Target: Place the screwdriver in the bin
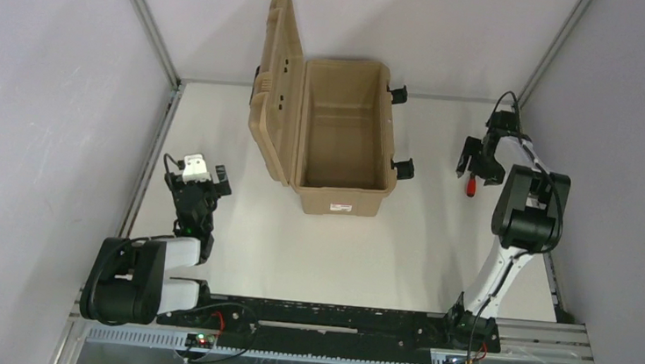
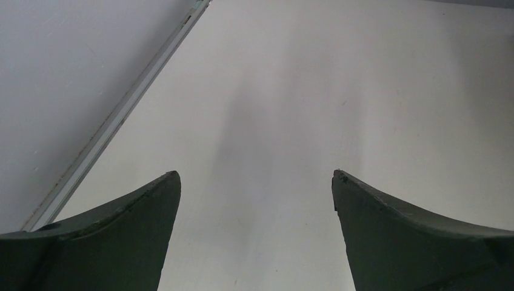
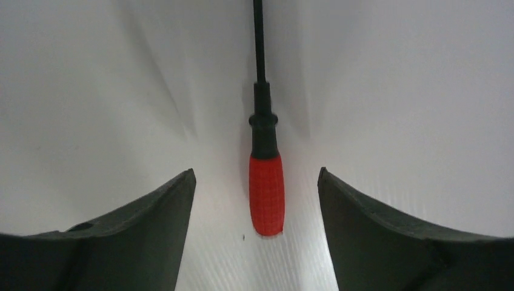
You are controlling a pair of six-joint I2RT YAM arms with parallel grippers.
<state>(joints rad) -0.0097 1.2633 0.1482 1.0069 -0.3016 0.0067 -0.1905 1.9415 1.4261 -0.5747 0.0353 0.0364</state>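
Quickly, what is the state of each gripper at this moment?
Left gripper: open, nothing between its fingers.
Right gripper: open, one finger on each side of the screwdriver, not touching its red handle.

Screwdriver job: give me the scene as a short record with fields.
screwdriver: lying on the table, right of the bin, outside it
bin: lid open, nothing seen inside
right jaws: open, either side of the red handle, not touching it
left jaws: open, nothing between them
task: not done
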